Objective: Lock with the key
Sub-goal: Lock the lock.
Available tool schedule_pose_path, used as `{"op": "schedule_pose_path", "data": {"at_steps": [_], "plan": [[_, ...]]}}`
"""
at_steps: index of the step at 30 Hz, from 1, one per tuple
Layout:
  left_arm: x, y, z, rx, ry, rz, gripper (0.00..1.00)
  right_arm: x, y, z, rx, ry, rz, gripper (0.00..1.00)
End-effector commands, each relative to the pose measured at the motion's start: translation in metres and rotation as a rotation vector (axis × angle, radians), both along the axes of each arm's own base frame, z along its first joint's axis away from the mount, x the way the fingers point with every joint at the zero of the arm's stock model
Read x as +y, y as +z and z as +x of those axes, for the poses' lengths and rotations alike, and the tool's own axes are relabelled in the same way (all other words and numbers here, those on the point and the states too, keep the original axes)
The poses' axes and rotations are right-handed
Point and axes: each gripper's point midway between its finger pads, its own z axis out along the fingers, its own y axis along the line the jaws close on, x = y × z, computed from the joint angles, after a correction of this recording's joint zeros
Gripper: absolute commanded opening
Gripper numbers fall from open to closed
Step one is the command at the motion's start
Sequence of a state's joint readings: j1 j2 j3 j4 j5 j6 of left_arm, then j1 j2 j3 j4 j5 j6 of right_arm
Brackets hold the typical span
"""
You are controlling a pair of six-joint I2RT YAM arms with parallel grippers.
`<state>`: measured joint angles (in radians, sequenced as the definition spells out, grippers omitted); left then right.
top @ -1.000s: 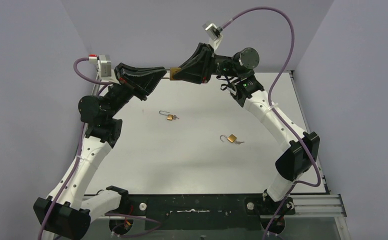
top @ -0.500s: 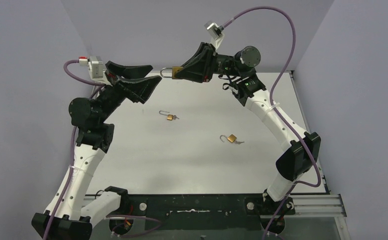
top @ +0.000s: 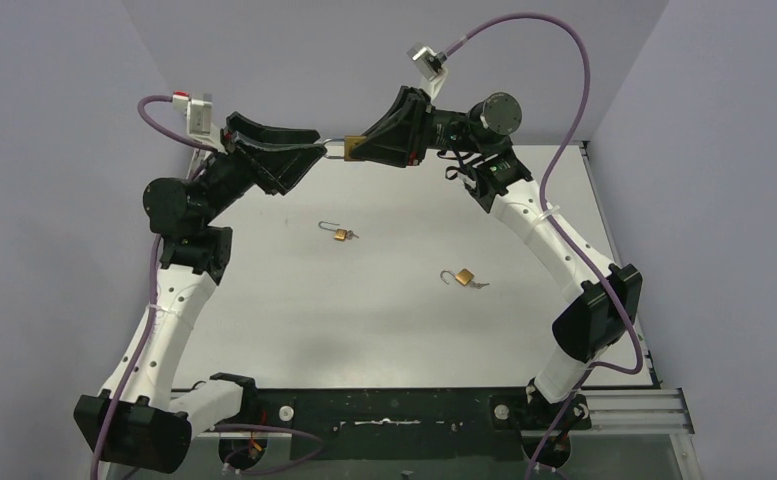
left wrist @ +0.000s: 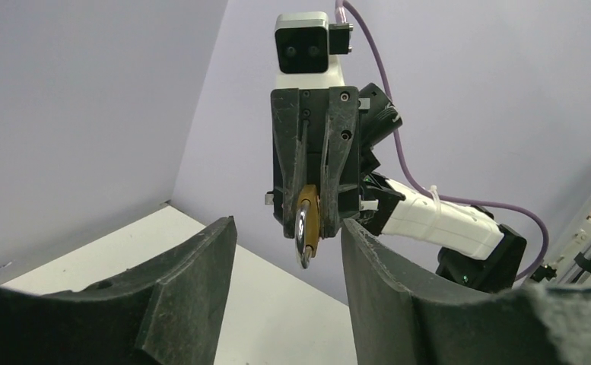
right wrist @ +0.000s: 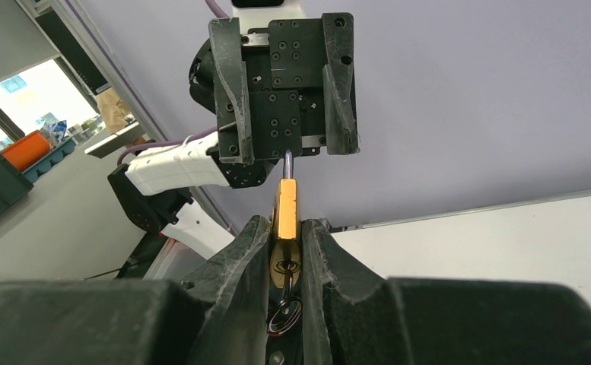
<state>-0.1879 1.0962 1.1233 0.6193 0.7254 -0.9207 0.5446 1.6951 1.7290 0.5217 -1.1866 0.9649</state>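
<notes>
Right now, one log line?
right jaws: shut on padlock | left jaws: open, shackle between them | loose padlocks: shackles open, on table

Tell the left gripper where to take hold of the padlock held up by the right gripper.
Take the shackle, not the brass body: the right gripper clamps the padlock body, and only the steel loop sticks out, pointing at the open left gripper. Come straight in from the left, one finger either side of the loop.

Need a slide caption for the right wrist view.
Right claw clamps a brass padlock, shackle pointing at the open left claw.
</notes>
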Motion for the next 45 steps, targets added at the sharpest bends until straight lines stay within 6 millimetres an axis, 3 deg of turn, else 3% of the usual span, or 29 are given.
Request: {"op": "schedule_pose_path", "data": {"at_steps": [1,10,17,24,33,45], "plan": [[-0.003,0.036,-0.034,-0.134,-0.11,-0.018,0.47,-0.012,0.036,-0.025,-0.109,0.003,0.065,0.0],[-0.006,0.032,-0.035,-0.11,-0.112,0.011,0.37,-0.014,0.035,-0.023,-0.107,-0.008,0.063,0.0],[-0.011,0.024,-0.037,-0.097,-0.145,0.044,0.0,-0.015,0.036,-0.024,-0.109,-0.007,0.062,0.0],[-0.012,0.017,-0.033,-0.074,-0.139,0.079,0.0,-0.014,0.03,-0.025,-0.116,-0.023,0.02,0.0],[-0.02,0.028,-0.037,-0.053,-0.189,0.036,0.0,-0.003,0.018,-0.023,-0.114,-0.039,-0.015,0.0],[-0.034,0.0,-0.038,-0.014,-0.184,0.076,0.0,-0.001,0.025,-0.022,-0.124,-0.063,-0.011,0.0]]}}
